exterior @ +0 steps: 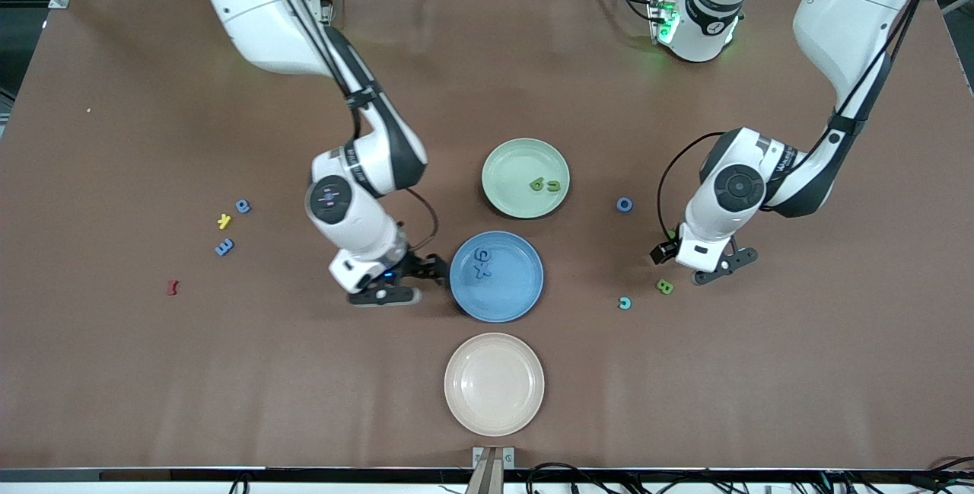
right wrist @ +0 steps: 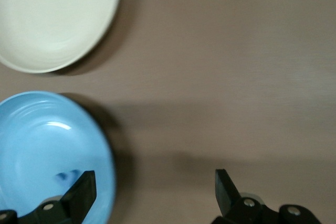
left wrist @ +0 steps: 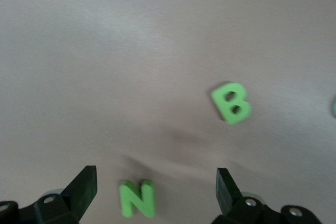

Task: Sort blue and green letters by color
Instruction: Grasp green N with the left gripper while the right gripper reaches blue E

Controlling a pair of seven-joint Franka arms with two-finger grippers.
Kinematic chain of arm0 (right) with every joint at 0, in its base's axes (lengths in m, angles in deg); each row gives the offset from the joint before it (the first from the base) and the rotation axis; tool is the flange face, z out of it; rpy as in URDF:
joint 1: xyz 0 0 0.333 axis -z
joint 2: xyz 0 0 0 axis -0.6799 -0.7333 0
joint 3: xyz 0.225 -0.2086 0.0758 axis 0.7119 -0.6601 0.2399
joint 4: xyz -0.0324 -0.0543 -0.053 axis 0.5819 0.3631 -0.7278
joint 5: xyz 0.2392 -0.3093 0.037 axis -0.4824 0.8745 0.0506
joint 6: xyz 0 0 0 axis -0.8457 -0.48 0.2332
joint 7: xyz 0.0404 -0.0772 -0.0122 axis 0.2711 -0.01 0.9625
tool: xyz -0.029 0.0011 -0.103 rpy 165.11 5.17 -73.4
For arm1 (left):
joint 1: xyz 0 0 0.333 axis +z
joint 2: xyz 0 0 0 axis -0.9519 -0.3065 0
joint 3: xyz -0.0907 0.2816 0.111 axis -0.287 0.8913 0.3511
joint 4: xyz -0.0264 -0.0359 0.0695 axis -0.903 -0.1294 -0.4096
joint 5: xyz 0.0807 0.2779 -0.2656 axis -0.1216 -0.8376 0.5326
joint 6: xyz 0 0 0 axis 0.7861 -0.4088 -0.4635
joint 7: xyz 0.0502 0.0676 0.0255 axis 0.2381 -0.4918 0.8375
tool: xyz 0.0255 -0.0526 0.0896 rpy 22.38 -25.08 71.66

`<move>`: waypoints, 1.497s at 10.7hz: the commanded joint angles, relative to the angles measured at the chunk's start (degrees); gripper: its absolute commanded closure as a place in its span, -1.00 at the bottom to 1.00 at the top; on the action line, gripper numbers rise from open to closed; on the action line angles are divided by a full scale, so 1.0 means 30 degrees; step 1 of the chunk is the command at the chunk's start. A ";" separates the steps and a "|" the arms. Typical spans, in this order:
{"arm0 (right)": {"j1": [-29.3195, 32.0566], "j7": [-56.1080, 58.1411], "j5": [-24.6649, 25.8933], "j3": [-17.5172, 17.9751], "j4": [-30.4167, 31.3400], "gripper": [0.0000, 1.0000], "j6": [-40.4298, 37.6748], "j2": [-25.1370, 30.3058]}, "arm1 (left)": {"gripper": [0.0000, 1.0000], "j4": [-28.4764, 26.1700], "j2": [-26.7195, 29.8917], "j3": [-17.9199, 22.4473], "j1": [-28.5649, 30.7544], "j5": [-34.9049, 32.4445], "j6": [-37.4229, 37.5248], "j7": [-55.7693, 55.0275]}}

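We see two blue letters lying in the blue plate and two green letters in the green plate. Toward the left arm's end lie a blue O, a green B and a green N. Toward the right arm's end, two blue letters lie flat.

Three plates stood in a row across the table's middle. Letters lay in two plates. More letters lay loose near both table ends.

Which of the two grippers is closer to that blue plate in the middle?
The right gripper. It is open right beside the blue plate's rim. The left gripper, also open, is over the table by the green B, toward the left arm's end.
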 commanded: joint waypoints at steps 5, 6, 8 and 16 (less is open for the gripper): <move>0.4600 0.0413 -0.0065 0.0042 0.5849 -1.00 -0.0117 0.4587 | -1.00 -0.2772 0.0404 -0.0160 0.1152 -0.0509 -0.2518 -0.1867; 0.5072 0.0383 -0.0065 -0.0539 0.6493 -1.00 -0.0176 0.4795 | -1.00 -0.2890 0.0404 -0.0189 0.1122 -0.0509 -0.2518 -0.1955; 0.5688 0.0325 0.0139 -0.1596 0.7113 -1.00 -0.1574 0.5292 | -1.00 -0.2979 0.0433 -0.0277 0.1035 -0.0509 -0.2518 -0.2393; 0.7242 -0.2283 0.2718 -0.3094 0.8370 -1.00 -0.2760 0.5442 | 1.00 -0.3008 0.0375 -0.0335 0.0947 -0.0509 -0.2518 -0.3099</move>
